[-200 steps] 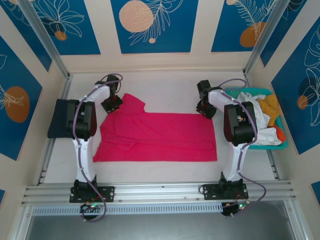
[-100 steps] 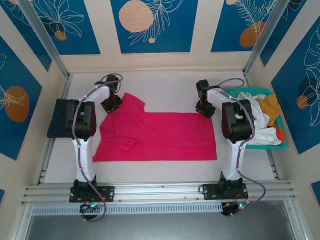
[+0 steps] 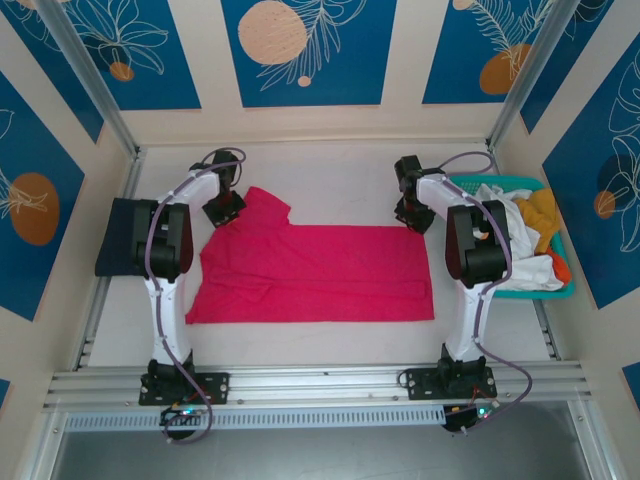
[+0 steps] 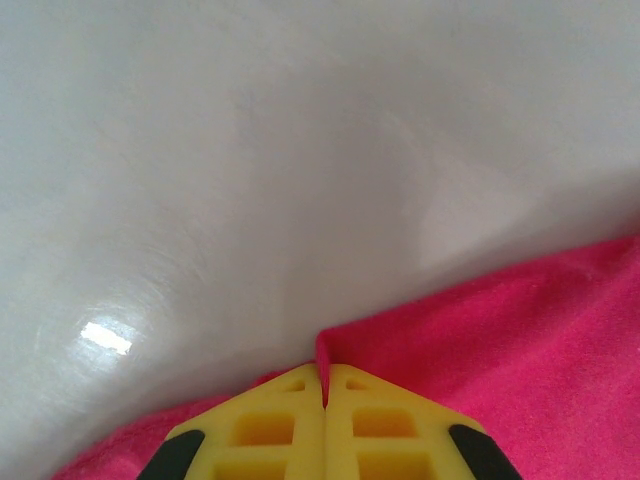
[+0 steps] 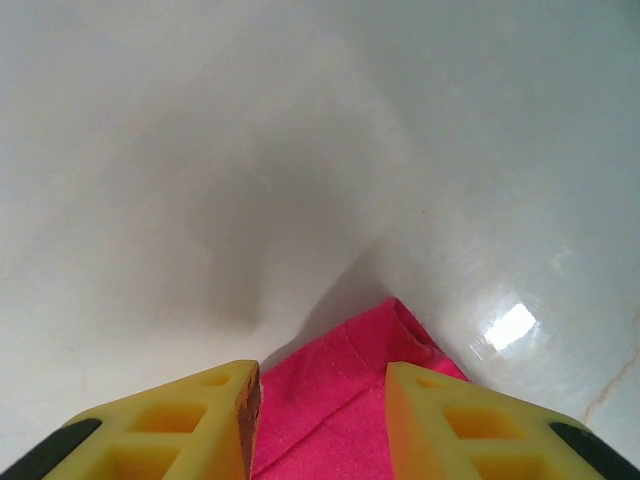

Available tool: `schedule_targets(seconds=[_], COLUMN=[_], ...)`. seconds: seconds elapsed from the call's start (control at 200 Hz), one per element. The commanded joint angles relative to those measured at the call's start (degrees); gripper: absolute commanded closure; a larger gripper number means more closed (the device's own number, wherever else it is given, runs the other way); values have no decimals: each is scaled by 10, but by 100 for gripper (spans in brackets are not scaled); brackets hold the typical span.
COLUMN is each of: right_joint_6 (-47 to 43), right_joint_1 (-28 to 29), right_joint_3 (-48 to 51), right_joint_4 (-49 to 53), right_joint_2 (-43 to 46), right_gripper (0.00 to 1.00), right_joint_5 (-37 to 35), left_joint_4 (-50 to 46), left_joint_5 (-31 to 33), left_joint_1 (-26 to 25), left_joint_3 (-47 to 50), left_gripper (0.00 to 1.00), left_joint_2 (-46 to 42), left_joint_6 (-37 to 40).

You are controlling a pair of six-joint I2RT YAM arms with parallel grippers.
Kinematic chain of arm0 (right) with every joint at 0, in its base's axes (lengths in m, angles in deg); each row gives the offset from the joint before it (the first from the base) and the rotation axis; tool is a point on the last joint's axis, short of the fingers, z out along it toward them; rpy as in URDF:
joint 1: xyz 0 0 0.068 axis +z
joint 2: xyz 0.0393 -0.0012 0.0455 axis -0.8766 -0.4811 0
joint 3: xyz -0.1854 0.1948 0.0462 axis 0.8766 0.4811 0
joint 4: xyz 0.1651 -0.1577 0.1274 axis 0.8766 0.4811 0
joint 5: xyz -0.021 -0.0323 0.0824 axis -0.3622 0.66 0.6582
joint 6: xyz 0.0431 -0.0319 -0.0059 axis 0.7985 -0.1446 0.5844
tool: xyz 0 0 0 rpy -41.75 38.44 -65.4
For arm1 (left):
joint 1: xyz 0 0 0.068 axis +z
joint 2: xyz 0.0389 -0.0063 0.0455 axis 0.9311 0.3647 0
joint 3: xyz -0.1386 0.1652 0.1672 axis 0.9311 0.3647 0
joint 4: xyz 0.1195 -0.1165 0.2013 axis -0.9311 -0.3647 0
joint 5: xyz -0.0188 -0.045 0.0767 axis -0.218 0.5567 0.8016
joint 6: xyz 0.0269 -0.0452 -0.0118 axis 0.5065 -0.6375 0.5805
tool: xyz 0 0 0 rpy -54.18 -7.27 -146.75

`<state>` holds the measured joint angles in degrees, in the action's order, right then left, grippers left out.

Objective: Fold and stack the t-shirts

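Top external: my left gripper (image 3: 224, 210) pinches the pink shirt (image 3: 320, 275) at its far edge, right gripper (image 3: 411, 215) spread astride a corner, readying a fold.

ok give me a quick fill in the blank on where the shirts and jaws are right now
1. The left gripper has its jaws ____ on the magenta t-shirt.
2. The right gripper holds its jaws open around that shirt's ____.
3. The teal basket sits by the ____ arm.
4. The navy t-shirt lies by the ____ arm.
Missing: shut; corner; right; left
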<state>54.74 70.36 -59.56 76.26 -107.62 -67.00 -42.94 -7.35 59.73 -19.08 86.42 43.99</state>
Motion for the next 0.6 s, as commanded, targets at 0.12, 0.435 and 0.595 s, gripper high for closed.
schedule_targets(seconds=[0.12,0.435,0.595], right_joint_6=[-8,-14,-23], right_joint_1=[-7,-6,-1], right_joint_3=[-26,-16,5], right_joint_4=[13,9,-10], right_joint_2=[-40,-11,42], right_gripper=[69,100,100], right_joint_5=[15,16,3], left_joint_4=[-2,2,0], left_joint_5=[-10,-16,-12], left_joint_1=[5,5,8], left_joint_3=[8,4,-12], left_gripper=[100,100,100], left_joint_2=[-17,-25,-37], left_joint_6=[9,10,12])
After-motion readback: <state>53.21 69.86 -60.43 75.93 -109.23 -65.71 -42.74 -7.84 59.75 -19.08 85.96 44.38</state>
